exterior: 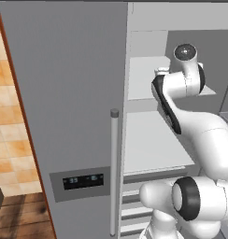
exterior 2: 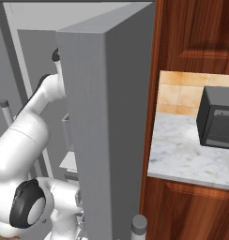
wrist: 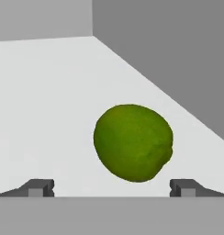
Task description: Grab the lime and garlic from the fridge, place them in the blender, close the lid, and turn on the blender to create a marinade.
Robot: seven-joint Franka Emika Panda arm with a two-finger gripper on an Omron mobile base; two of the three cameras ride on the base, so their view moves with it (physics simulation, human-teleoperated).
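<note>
In the hand view a green lime (wrist: 133, 142) lies on a white fridge shelf (wrist: 45, 105), just beyond my gripper (wrist: 112, 188). The two dark fingertips (wrist: 38, 187) stand wide apart, one on each side of the lime and slightly nearer than it, touching nothing. The fridge (exterior: 69, 107) stands with its right door (exterior 2: 107, 131) swung open, and my arm (exterior: 181, 93) reaches into the upper shelf. The garlic, blender and lid are out of view.
Grey inner walls of the fridge (wrist: 169, 55) close in behind and to the right of the lime. The left fridge door carries a long bar handle (exterior: 114, 172) and a dark display panel (exterior: 83, 181). A marble counter (exterior 2: 182, 154) with a black microwave (exterior 2: 218, 119) lies right of the fridge.
</note>
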